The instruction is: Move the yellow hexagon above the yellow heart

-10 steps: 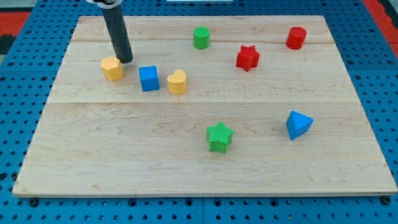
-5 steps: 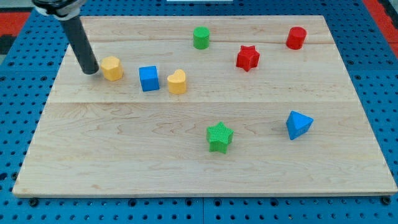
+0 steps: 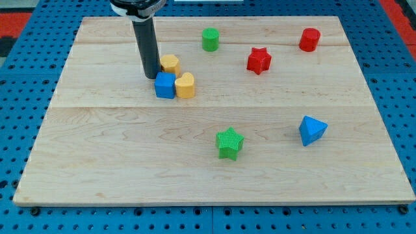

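Yellow hexagon (image 3: 170, 64) shoved right; blue cube (image 3: 165, 85) nudged; my tip (image 3: 151, 75) followed.

A pale wooden board (image 3: 97, 149) with visible grain lies on a blue pegboard surface (image 3: 19, 97) dotted with holes. A blue cube (image 3: 165, 85) sits at about ten o'clock from the board's middle. A green cylinder (image 3: 209, 39) stands near the far edge at twelve o'clock. A red star (image 3: 259, 60) lies at about one o'clock, and a red cylinder (image 3: 309, 39) sits beyond it toward two o'clock, near the far right corner. A green star (image 3: 229, 142) lies at about six o'clock. A blue triangular block (image 3: 311, 130) rests at four o'clock, well apart from the others.
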Motion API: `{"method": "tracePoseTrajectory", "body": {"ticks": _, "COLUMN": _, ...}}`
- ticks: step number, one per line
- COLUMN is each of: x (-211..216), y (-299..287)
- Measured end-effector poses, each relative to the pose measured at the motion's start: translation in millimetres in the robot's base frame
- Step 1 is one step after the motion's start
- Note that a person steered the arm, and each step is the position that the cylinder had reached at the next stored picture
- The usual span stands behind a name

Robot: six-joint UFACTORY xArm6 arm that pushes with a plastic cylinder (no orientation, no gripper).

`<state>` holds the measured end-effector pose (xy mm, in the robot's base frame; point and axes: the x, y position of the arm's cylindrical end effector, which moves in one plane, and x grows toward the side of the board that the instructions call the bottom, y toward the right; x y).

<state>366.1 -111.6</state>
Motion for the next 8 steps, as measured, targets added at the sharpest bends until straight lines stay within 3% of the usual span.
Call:
{"method": "tracePoseTrajectory", "body": {"ticks": 2, "x": -10.8, "y": -30.8}}
{"method": "tracePoseTrajectory", "body": {"ticks": 3, "x": -47.1, "y": -26.4}}
{"method": "tracePoseTrajectory", "body": {"ticks": 4, "x": -45.9, "y": 26.5}}
{"method": "tracePoseTrajectory", "body": {"ticks": 7, "x": -10.9, "y": 46.4}}
{"method": "tracePoseTrajectory", "body": {"ticks": 8, "x": -49.0, "y": 43.5}}
